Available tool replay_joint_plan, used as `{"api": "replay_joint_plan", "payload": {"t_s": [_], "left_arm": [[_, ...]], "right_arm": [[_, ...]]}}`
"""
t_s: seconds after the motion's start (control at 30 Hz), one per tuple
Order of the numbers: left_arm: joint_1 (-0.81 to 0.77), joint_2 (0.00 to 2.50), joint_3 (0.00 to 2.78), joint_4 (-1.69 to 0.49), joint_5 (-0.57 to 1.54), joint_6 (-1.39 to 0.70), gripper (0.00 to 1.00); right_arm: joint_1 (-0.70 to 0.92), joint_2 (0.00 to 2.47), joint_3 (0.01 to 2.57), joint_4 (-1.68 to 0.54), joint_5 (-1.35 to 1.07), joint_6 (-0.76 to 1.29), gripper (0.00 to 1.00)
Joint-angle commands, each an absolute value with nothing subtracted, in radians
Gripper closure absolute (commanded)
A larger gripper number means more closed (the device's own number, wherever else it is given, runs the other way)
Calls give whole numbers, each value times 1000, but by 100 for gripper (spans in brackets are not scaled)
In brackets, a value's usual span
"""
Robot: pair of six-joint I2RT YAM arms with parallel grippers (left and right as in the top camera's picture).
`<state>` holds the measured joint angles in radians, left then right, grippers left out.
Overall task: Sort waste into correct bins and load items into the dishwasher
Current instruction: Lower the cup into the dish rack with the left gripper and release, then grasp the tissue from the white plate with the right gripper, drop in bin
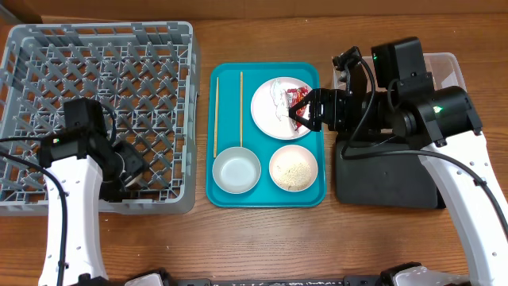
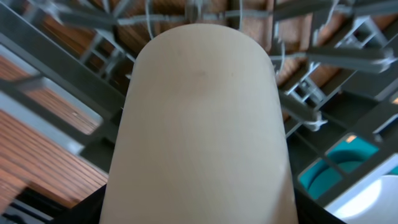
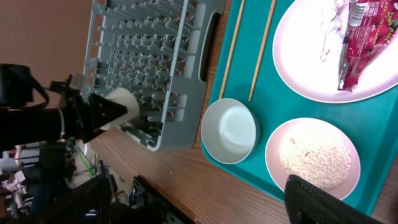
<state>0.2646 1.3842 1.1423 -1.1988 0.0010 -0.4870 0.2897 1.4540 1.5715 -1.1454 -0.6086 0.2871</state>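
Cream cup point(image 2: 199, 124) fills the frame, rounded end toward top. Grey rack point(image 2: 329, 59) grid behind it. Wood table point(image 2: 37, 155) at left. Teal tray point(image 2: 320, 177) and white bowl point(image 2: 373, 202) lower right.

- no word, number or brand can be read with certainty in any of the views.
- pale print is seen on the red wrapper point(image 3: 367, 31), which lies on the white plate point(image 3: 298, 59), but it is too small and blurred to be made out.
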Motion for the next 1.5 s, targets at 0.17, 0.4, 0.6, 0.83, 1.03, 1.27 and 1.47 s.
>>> {"api": "replay_joint_plan", "payload": {"t_s": [0.17, 0.4, 0.6, 0.83, 1.03, 1.27, 1.47], "left_arm": [[270, 1427, 1101, -1192, 105, -474, 34], [270, 1427, 1146, -1220, 105, -486, 0], [252, 1427, 1425, -1343, 182, -383, 1], [30, 1427, 1560, -1314, 278, -178, 3], [-209, 1460, 1559, -1257, 198, -146, 2], [-322, 1497, 1559, -1232, 199, -105, 8], [-266, 1452, 1623, -1300, 200, -160, 10]], "right_arm": [[295, 1427, 1583, -1149, -599, 280, 9], [295, 1427, 1583, -1162, -599, 280, 7], [295, 1427, 1583, -1160, -581, 280, 0], [295, 1427, 1583, -1134, -577, 288, 0], [297, 1433, 1567, -1102, -550, 288, 13], [438, 1586, 1562, -1048, -141, 287, 27], [459, 1777, 1563, -821, -112, 287, 37]]}}
